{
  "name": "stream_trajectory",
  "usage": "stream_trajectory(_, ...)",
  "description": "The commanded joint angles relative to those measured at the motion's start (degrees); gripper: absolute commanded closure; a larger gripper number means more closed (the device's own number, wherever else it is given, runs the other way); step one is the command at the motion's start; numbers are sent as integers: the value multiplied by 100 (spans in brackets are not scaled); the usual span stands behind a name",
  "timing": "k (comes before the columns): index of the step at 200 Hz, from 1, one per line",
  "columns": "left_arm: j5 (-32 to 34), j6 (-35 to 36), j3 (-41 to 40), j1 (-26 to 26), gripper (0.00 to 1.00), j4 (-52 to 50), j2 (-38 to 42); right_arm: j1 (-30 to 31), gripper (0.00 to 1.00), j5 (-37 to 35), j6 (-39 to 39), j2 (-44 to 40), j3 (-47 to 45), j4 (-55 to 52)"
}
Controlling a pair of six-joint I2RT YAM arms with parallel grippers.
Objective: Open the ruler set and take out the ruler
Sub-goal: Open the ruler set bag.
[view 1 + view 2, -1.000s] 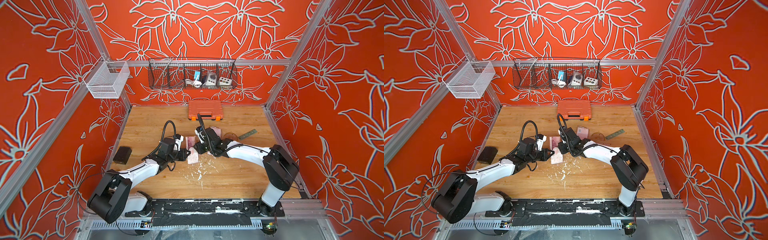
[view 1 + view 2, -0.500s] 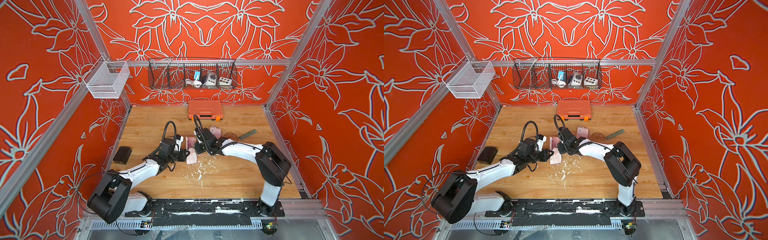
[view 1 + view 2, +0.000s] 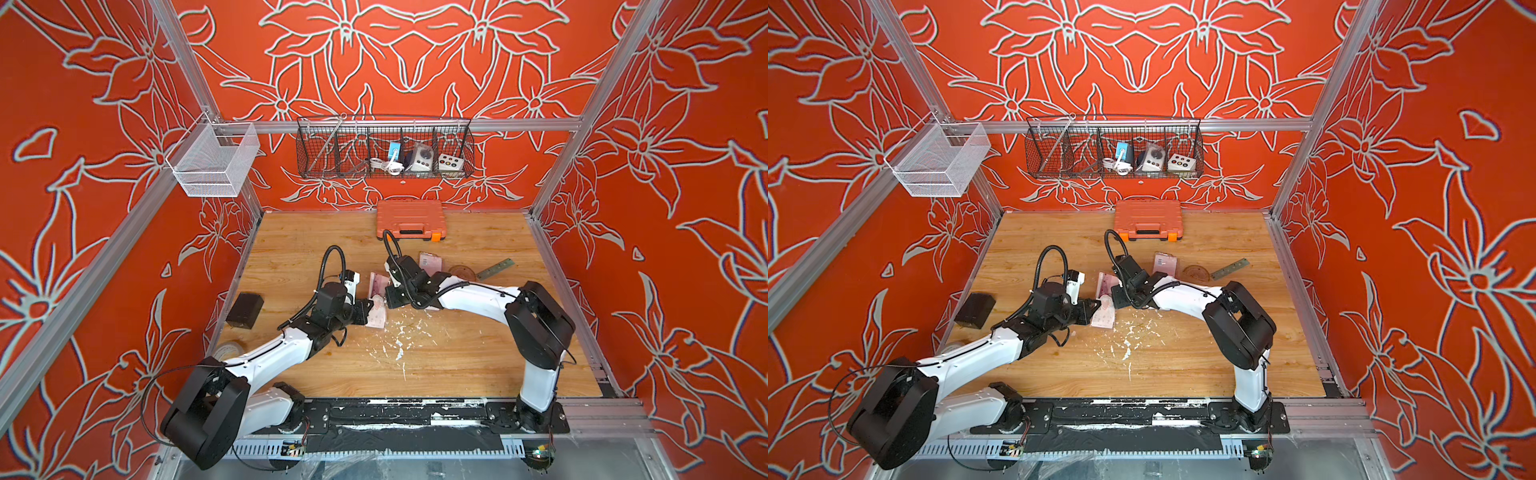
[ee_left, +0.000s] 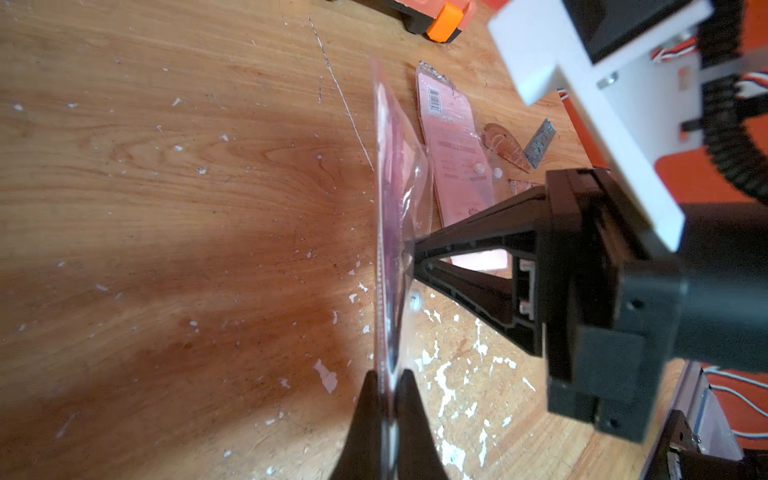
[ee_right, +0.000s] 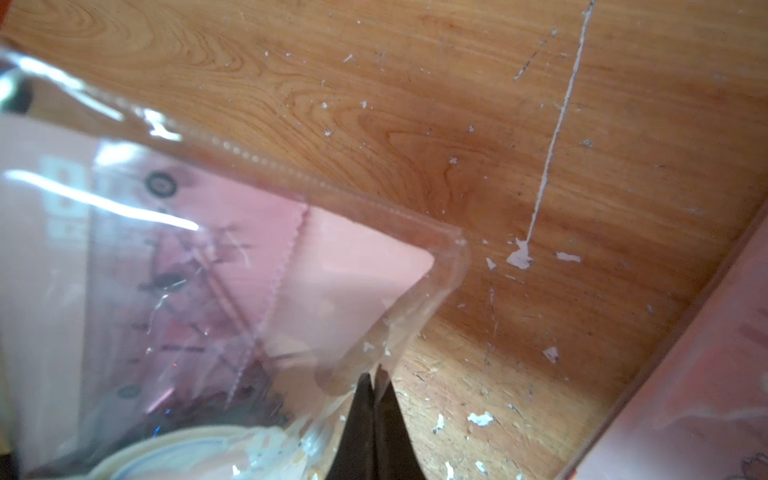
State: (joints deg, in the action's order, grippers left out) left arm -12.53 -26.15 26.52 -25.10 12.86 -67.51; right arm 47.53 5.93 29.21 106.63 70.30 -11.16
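Wooden table (image 3: 457, 365) across the lower middle of both top views, flecked with white chips. Upper centre, on the back wall: long black wire basket (image 3: 316, 162), a thin rod leaning in its left end, a white cable, a blue item and two pale boxes in the right-hand compartments. Upper left: white mesh basket (image 3: 212, 160) on the rail. Just below the wire basket: closed orange case (image 3: 410, 218). Frame centre: ruler set (image 3: 377, 320), a clear pouch over a pink card, held on edge between both arms; contents blurred, only dark markings visible. Left of centre: black box (image 3: 245, 309). Right of centre, lying flat: second pink pack (image 3: 430, 262), protractor (image 3: 462, 272), metal ruler (image 3: 494, 268). Left gripper (image 4: 386, 386) pressed together, pinching the pouch's edge. Right gripper (image 5: 374, 384) pressed together on the pouch's clear flap.
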Motion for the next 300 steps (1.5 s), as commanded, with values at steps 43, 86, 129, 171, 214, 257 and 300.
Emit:
stream_trajectory(43, -1749, -704, -131, 1200, 100, 1117, -62, -605, 100, 637, -311, -850, -1310, 663)
stream_trajectory(86, -1924, -583, -86, 1233, 100, 993, -55, -714, 100, 1071, -412, -1114, -1713, 905)
stream_trajectory(129, -2103, -245, 68, 1179, 92, 666, -528, -727, 100, 2259, 12, -1537, -1874, 1510)
stream_trajectory(171, -2096, -20, 120, 834, 93, 582, -981, -738, 100, 3278, 667, -1567, -2185, 2056)
stream_trajectory(214, -2156, 57, 238, 744, 59, 426, -1260, -779, 100, 3085, 672, -1738, -2086, 1398)
stream_trajectory(257, -1648, 216, 335, 745, 38, -98, -1004, -803, 100, 3195, 1010, -1620, -1917, 1203)
stream_trajectory(300, -1080, 494, 295, 667, 26, -692, -295, -804, 100, 3250, 1034, -1531, -1847, 1173)
